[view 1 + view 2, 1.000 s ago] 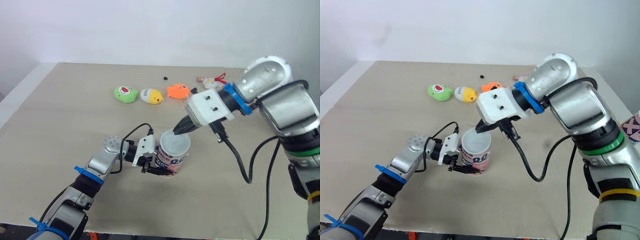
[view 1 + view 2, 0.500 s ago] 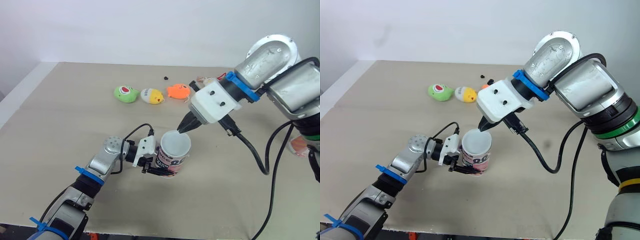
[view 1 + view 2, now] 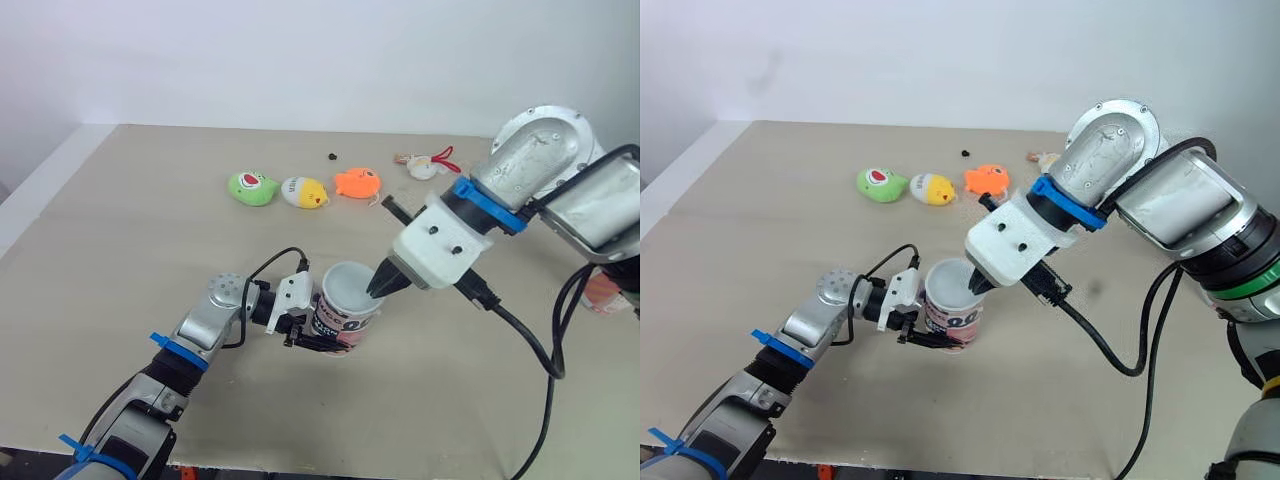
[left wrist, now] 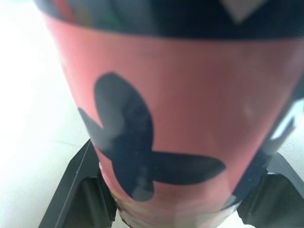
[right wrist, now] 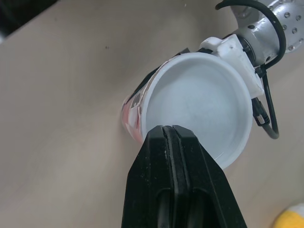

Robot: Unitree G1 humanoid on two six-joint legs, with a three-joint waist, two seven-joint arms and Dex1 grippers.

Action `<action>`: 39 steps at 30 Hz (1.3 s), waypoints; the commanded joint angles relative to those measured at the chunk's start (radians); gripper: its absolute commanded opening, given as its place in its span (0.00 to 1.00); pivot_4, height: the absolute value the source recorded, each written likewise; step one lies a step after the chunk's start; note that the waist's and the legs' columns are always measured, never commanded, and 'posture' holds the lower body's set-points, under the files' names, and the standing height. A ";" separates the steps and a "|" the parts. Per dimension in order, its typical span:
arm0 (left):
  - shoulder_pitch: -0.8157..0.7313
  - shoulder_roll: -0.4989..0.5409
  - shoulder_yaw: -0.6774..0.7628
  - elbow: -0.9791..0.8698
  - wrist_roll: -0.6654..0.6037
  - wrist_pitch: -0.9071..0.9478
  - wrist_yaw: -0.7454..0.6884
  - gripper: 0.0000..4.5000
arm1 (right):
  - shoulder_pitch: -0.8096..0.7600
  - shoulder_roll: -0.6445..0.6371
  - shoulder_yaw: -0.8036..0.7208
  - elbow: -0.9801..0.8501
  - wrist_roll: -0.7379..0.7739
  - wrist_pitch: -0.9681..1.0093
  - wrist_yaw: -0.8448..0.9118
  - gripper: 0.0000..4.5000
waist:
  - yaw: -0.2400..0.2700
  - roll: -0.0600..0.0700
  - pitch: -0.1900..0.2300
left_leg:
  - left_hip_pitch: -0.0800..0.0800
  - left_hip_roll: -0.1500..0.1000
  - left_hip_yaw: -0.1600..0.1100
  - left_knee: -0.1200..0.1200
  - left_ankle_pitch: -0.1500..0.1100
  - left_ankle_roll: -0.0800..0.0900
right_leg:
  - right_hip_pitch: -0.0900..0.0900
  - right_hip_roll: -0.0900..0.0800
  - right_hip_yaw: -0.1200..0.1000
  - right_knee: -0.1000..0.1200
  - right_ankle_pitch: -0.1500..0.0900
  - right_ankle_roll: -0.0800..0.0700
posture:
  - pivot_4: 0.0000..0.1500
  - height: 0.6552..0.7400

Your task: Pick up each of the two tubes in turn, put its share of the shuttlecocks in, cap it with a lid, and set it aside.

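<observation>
left eye view, left claw [image 3: 320,341] clamping tube [image 3: 343,320], right claw [image 3: 376,290] closed

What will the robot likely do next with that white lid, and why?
Probably press the right fingers straight down on the lid's rim. The left fingers grip the tube standing on the table, the lid sits on its mouth, and the right fingers, shut together, meet its edge, so a push there should seat it.
</observation>
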 commanded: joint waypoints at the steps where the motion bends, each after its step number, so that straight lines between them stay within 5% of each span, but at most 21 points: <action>1: 0.041 0.037 -0.025 0.065 0.058 0.067 0.023 0.57 | 0.039 -0.014 0.043 -0.022 -0.059 -0.030 0.043 0.00 | 0.000 -0.001 0.000 | 0.000 0.000 0.000 0.000 0.000 0.000 | 0.000 0.000 0.000 0.000 0.000 0.000 | 1.00 1.00; 14: 0.039 0.033 -0.024 0.057 0.053 0.081 0.027 0.57 | 0.131 0.026 0.022 -0.053 -0.121 -0.063 0.043 0.00 | 0.000 -0.005 -0.005 | 0.001 0.000 -0.002 0.000 -0.001 -0.001 | 0.002 -0.002 -0.004 0.000 0.000 -0.001 | 1.00 1.00; 22: 0.042 0.028 -0.019 0.051 0.053 0.081 0.034 0.57 | 0.133 0.148 -0.183 0.028 -0.053 0.118 0.043 0.00 | 0.000 -0.004 -0.006 | 0.002 0.005 -0.002 0.000 -0.001 -0.001 | 0.002 -0.008 -0.019 0.000 0.004 -0.009 | 1.00 1.00; 30: 0.054 0.013 -0.002 0.058 0.032 0.054 0.029 0.57 | 0.135 0.092 -0.432 0.010 0.150 0.426 0.025 0.00 | 0.003 0.001 -0.002 | -0.001 0.005 -0.002 0.000 -0.001 -0.001 | 0.000 -0.009 -0.024 -0.001 0.005 -0.011 | 1.00 1.00; 39: 0.087 -0.038 0.067 0.100 -0.041 -0.057 0.011 0.57 | 0.452 0.039 -0.743 -0.139 0.251 0.625 -0.242 0.00 | 0.007 0.001 -0.001 | -0.006 0.004 -0.003 -0.001 -0.001 -0.002 | 0.003 -0.006 -0.028 -0.005 0.005 -0.008 | 1.00 1.00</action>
